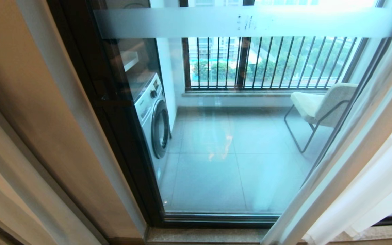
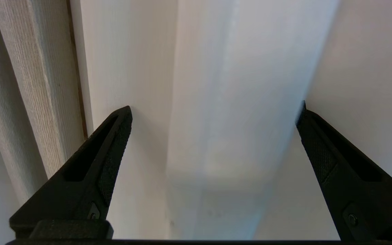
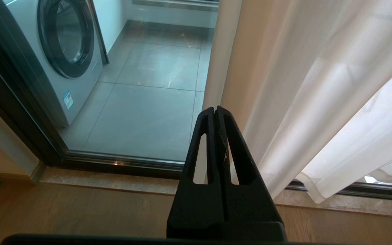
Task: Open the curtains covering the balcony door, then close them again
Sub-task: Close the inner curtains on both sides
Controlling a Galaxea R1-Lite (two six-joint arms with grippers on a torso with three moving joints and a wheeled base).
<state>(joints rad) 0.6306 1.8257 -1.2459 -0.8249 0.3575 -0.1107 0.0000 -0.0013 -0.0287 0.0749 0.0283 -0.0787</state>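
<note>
With the sheer white curtains parted off the black-framed glass balcony door, closing remains; left gripper fingers spread, right gripper fingers clenched empty.

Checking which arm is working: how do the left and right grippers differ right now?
The left gripper is spread wide open, while the right gripper is pressed shut. The left faces white curtain fabric close up; the right points toward the balcony door and floor, beside the sheer curtain there. Both are black and hold nothing.
</note>
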